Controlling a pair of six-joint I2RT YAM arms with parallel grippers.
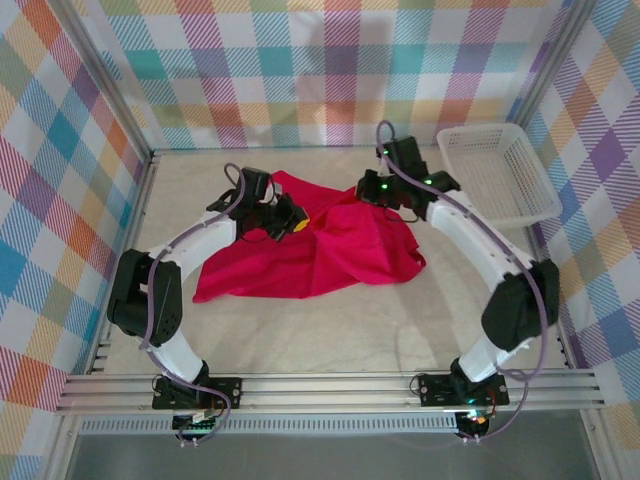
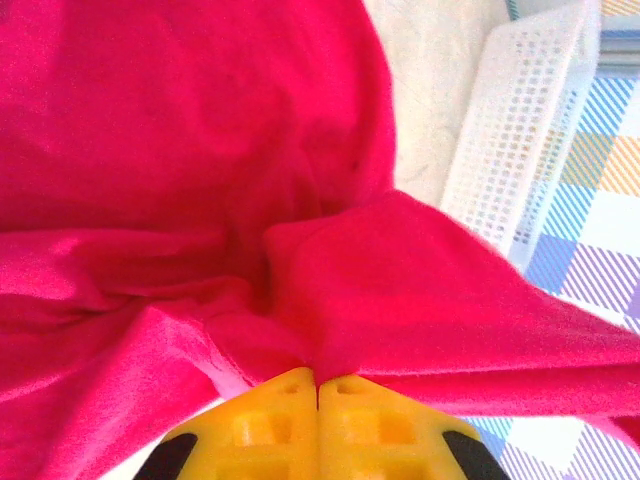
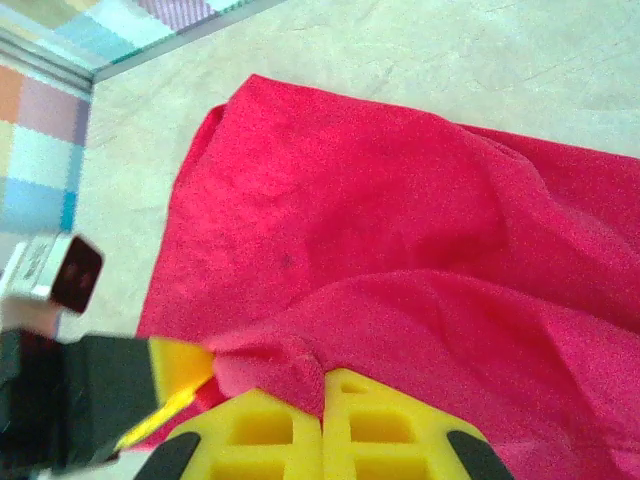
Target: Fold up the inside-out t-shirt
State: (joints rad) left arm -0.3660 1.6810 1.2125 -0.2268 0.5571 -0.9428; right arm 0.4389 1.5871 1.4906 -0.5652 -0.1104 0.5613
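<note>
The inside-out t-shirt [image 1: 320, 255] is a plain crimson cloth lying crumpled in the middle of the table, its far part pulled up into a ridge between the two arms. My left gripper [image 1: 293, 224] is at the shirt's upper left part. In the left wrist view its yellow fingers [image 2: 290, 420] are shut on a pinch of the red fabric [image 2: 200, 150]. My right gripper [image 1: 352, 198] is at the upper middle of the shirt. In the right wrist view it [image 3: 323, 385] is shut on a bunched fold of the shirt [image 3: 400, 250], close to the left gripper's yellow finger [image 3: 175, 365].
A white mesh basket [image 1: 497, 172] stands at the back right, also showing in the left wrist view [image 2: 520, 130]. Bare pale tabletop [image 1: 330, 330] lies between the shirt and the arm bases. Checkered walls enclose the table on three sides.
</note>
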